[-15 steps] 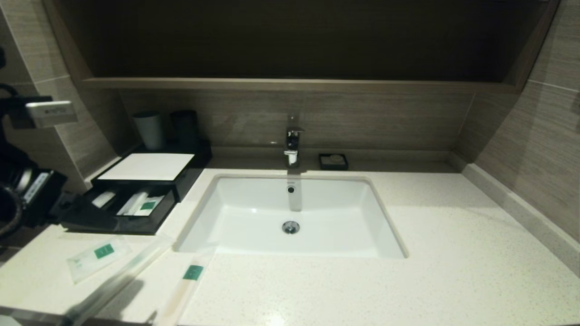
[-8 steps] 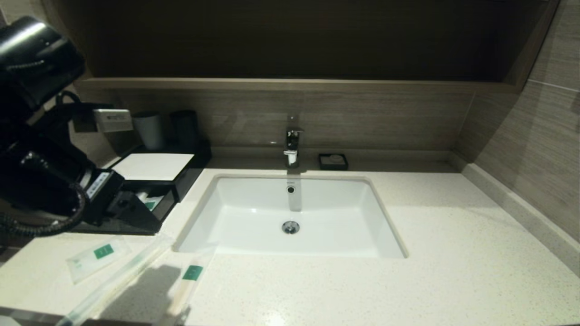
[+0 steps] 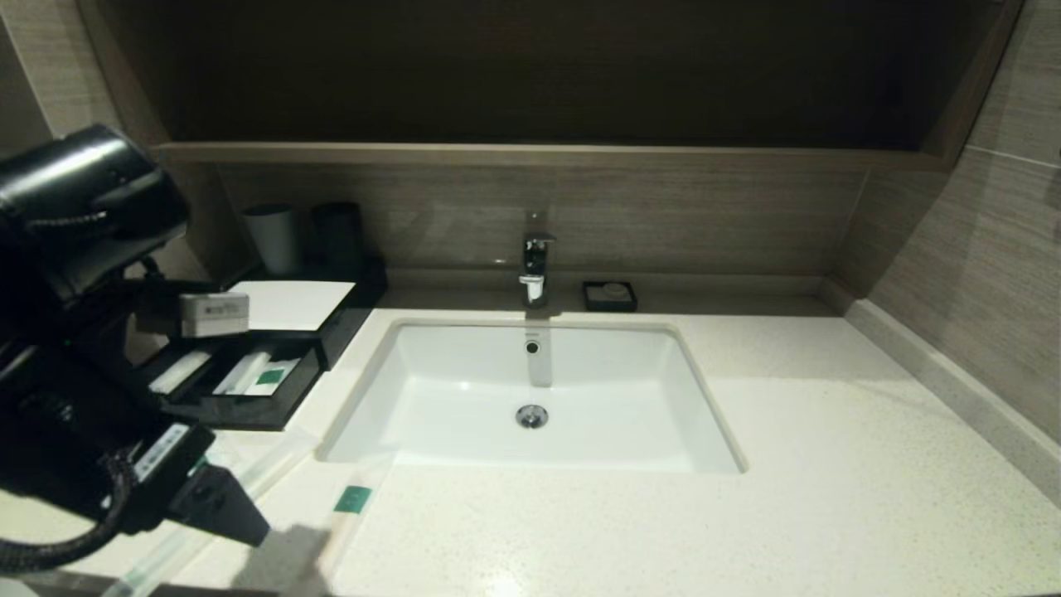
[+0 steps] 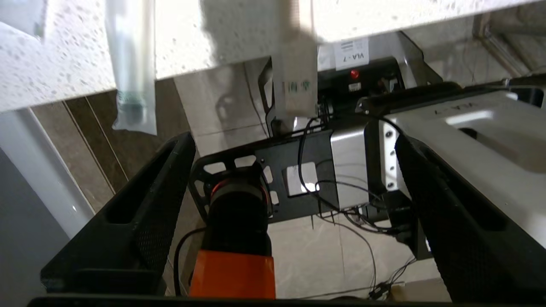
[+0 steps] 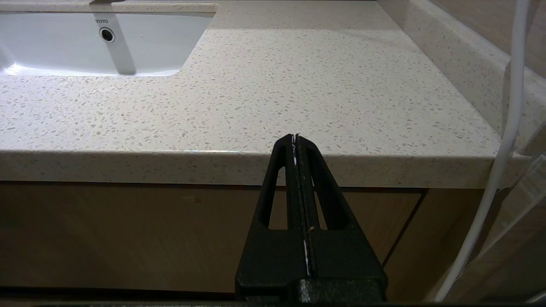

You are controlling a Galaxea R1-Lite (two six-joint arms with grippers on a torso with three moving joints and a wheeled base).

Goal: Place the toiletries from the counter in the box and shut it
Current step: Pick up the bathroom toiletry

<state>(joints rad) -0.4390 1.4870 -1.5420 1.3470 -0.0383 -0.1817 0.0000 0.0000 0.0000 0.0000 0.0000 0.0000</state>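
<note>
The black box with a white top stands at the back left of the counter. Its front drawer is pulled open and holds white packets and a green label. My left gripper is open and empty, over the counter's front left corner; in its own view it looks past the counter edge. Two long packets lie near it and overhang that edge: a clear one and one with a green label. The short sachet is hidden behind my left arm. My right gripper is shut, near the counter's front edge.
A white sink is set in the middle of the counter, with a faucet behind it. A small black soap dish sits at the back. Two cups stand behind the box. The robot's base shows below the counter.
My left arm has swung down and toward the front, from over the drawer to the front left corner. It now covers the short sachet, and the drawer shows again.
</note>
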